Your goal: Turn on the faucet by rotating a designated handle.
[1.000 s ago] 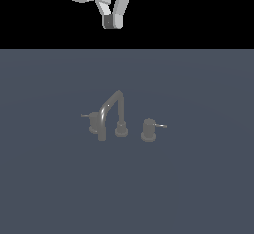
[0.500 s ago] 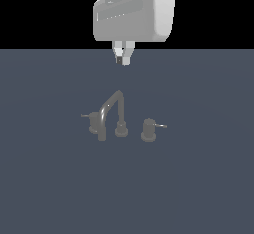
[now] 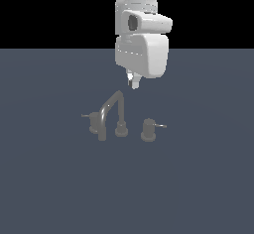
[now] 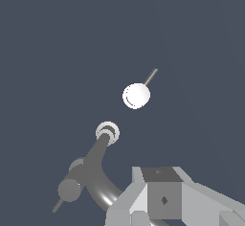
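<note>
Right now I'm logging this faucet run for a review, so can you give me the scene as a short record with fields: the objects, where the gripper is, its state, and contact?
faucet: grey set with bent-arch spout on the dark floor
handle: stubby cylinder, lever pointing to the exterior view's right, pale tip
twin handle: on the exterior view's left, darker lever
gripper: hangs above and behind the spout
gripper state: cannot tell; the wrist body hides most of it
contact: none; a clear gap to the faucet
</note>
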`<state>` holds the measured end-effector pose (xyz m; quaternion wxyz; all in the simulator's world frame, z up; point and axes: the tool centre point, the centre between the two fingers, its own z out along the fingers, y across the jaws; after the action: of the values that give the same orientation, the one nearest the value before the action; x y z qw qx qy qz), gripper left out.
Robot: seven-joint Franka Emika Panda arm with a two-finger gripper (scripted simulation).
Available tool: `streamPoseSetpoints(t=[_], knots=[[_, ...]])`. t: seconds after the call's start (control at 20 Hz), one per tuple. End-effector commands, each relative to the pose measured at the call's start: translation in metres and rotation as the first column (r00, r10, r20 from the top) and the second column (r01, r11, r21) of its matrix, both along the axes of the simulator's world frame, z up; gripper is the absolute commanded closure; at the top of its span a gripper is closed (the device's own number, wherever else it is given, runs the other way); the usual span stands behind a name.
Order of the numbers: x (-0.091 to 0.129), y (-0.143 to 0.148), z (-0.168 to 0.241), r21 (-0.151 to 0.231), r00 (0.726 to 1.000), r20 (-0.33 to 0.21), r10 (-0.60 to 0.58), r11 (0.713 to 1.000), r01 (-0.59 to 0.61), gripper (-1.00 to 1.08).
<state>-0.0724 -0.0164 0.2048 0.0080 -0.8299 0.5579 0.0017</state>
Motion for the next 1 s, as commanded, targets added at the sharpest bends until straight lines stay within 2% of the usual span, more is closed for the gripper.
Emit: streamPoseSetpoints(t=[0.0, 0.35, 0.95], knots=[[0.008, -0.008, -0.016, -0.001, 0.998, 0.0, -0.068, 0.998, 0.068, 1.08], [0.028, -0.036, -0.061, -0.007, 0.965, -0.003, -0.262, 0.965, 0.262, 1.08], [0.047, -0.082, -0.126, -0.016, 0.853, -0.005, -0.522, 0.853, 0.522, 1.08]])
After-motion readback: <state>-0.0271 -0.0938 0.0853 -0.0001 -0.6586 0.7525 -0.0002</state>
